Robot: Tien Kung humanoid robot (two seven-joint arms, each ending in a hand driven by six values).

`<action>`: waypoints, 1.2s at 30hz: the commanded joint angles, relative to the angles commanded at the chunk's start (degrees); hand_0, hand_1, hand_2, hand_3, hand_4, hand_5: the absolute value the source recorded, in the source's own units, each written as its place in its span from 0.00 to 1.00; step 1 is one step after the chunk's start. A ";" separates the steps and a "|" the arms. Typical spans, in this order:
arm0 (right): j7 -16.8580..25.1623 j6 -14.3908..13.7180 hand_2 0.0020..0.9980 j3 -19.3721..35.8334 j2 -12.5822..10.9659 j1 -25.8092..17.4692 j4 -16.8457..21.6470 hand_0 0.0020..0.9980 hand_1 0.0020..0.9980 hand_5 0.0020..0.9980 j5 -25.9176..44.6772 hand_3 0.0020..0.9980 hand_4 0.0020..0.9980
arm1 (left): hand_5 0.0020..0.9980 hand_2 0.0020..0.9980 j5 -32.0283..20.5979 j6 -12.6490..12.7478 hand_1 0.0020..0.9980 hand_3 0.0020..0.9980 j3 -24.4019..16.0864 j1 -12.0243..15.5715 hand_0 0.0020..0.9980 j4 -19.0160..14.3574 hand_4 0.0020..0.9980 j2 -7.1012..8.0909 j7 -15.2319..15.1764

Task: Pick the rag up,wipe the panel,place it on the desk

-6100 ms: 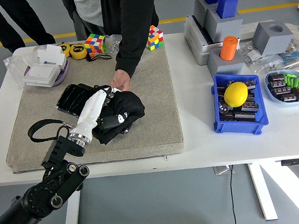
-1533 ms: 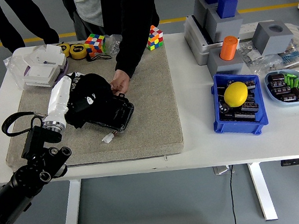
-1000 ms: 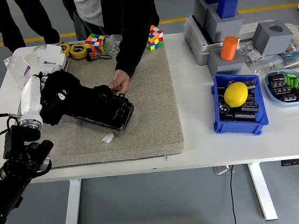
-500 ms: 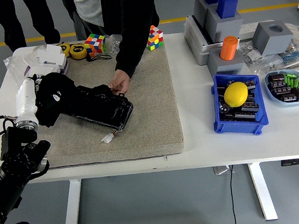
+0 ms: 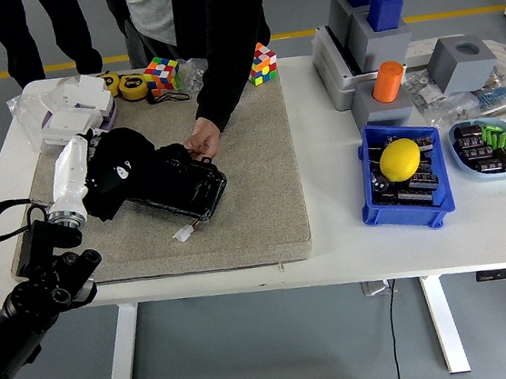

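One robot hand, the left hand (image 5: 84, 168), is gripping the black rag (image 5: 119, 167) at middle left of the frame, pressing it on the black panel (image 5: 182, 187). Across the mat (image 5: 252, 180), a person's hand (image 5: 203, 140) is steadying the panel's far edge.

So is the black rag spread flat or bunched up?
Bunched up: the rag sits as a lump in the left hand, over the panel's left end.
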 joint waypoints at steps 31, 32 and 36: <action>0.07 0.19 0.49 -1.37 0.03 0.03 0.53 0.53 0.56 0.35 1.06 0.52 0.89 | 0.00 0.27 -2.18 0.27 0.22 0.57 15.23 1.41 0.22 -13.55 0.61 0.21 1.58; 0.06 0.20 0.49 -1.38 0.04 0.04 0.53 0.53 0.56 0.35 1.08 0.52 0.89 | 0.00 0.27 -2.19 0.27 0.22 0.57 15.03 1.34 0.22 -13.06 0.61 0.17 1.56; 0.06 0.19 0.49 -1.32 0.03 0.03 0.53 0.53 0.56 0.35 1.08 0.52 0.89 | 0.00 0.27 -2.54 0.35 0.22 0.57 13.80 1.05 0.23 -10.79 0.61 0.00 1.11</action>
